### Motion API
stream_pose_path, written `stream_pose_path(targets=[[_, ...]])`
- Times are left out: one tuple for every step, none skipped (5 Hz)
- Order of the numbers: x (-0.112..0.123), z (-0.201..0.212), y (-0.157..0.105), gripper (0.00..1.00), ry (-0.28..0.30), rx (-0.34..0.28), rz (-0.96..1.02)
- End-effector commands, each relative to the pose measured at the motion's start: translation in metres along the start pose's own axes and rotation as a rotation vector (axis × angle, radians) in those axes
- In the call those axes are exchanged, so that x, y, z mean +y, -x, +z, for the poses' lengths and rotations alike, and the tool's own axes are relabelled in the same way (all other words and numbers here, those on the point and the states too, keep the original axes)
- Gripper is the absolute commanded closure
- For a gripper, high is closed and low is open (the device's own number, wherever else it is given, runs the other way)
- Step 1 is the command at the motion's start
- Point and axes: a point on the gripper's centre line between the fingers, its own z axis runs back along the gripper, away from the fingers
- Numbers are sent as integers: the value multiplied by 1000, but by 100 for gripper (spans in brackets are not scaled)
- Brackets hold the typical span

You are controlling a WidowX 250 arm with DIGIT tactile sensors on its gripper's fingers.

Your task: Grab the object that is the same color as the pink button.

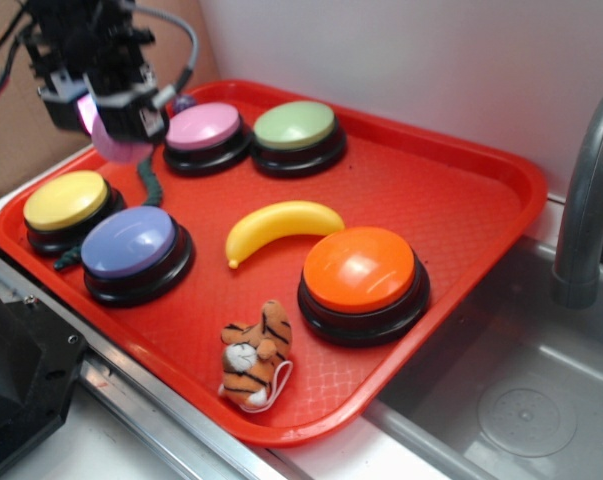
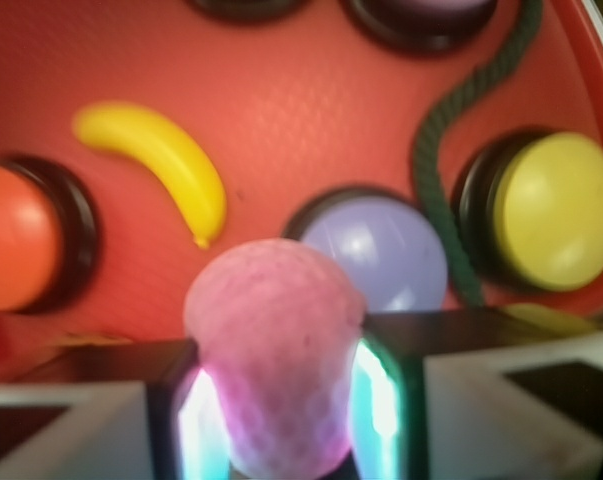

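Small pink dimpled matte ball [image 2: 274, 350] fills wrist view foreground, clamped between two fingers [image 2: 379, 400] of black gripper [image 1: 116, 125], raised above back left corner of red plastic tray [image 1: 461, 180]. Round pink-domed button on black base [image 1: 205, 128] just beside gripper. Tray also holds yellow banana [image 1: 281, 224], lavender-blue domed button [image 1: 131, 243], striped plush tiger [image 1: 254, 352]. No readable writing.

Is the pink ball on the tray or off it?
Off it. The end effector is shut on the ball, and the exterior view shows it raised above the tray.
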Motion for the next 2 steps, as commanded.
stream_pose_path(targets=[[14,32,-31,100,14,-100,-36],[10,27,-35,100,-40,-92,-33]])
